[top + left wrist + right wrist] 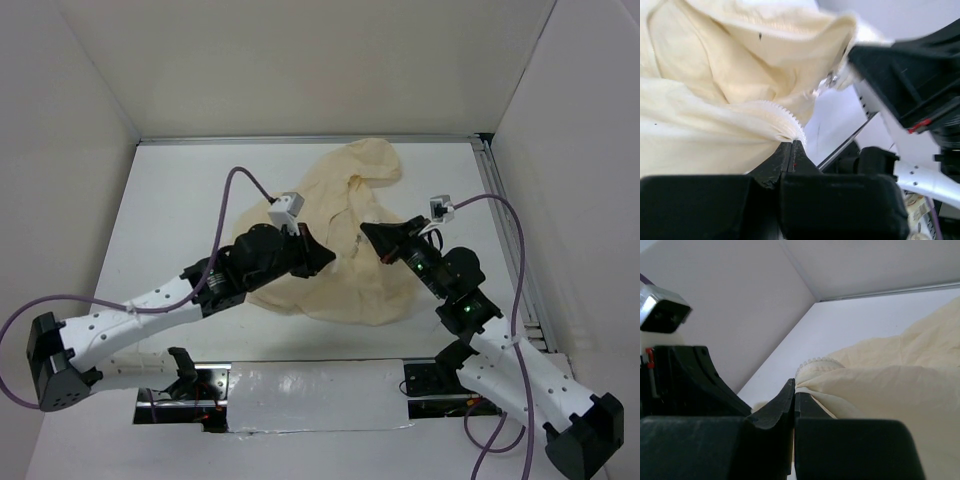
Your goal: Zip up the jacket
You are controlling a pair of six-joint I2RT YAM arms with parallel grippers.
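Note:
The pale cream jacket (345, 200) lies crumpled in the middle of the white table. My left gripper (327, 256) is at its near left part and my right gripper (366, 232) a short way to the right, facing it. In the left wrist view, the left gripper (791, 145) is shut on a fabric edge lined with white zipper teeth (785, 112), and the jacket (715, 75) hangs bunched beyond it. In the right wrist view, the right gripper (794, 387) is shut on another toothed edge (815, 362) of the jacket (900, 380). The zipper pull is not clearly visible.
White walls enclose the table on three sides. A metal rail (500, 220) runs along the right edge. A taped strip (310, 400) and the arm bases sit at the near edge. Purple cables (230, 200) loop above both arms.

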